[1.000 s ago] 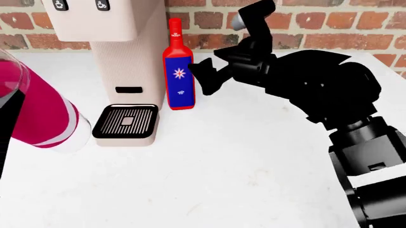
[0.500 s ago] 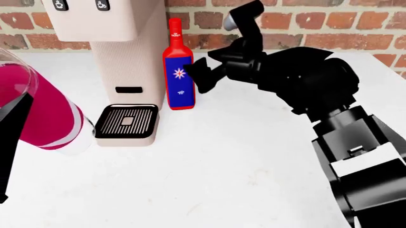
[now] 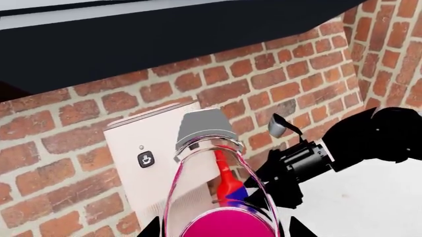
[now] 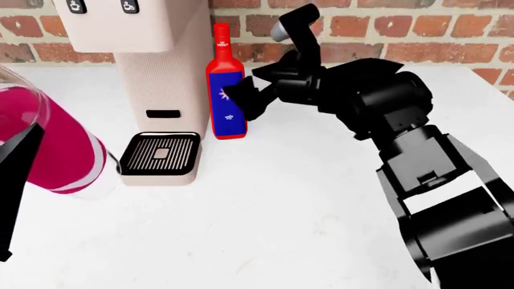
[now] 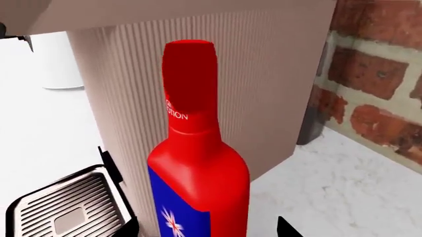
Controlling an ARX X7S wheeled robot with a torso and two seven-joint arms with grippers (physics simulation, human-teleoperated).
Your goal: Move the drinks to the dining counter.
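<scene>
Head view looks down over the white counter (image 4: 265, 205); both wrist views closely share the coffee machine (image 5: 218, 64).

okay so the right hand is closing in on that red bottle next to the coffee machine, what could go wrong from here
The red bottle stands tall and narrow, right beside the coffee machine. The right hand comes at it from the side, so an off-centre touch could tip it or press it against the machine.

The left hand already holds the pink bottle tilted at the view's edge; a loose hold could let it slip while attention is on the other arm.
</scene>
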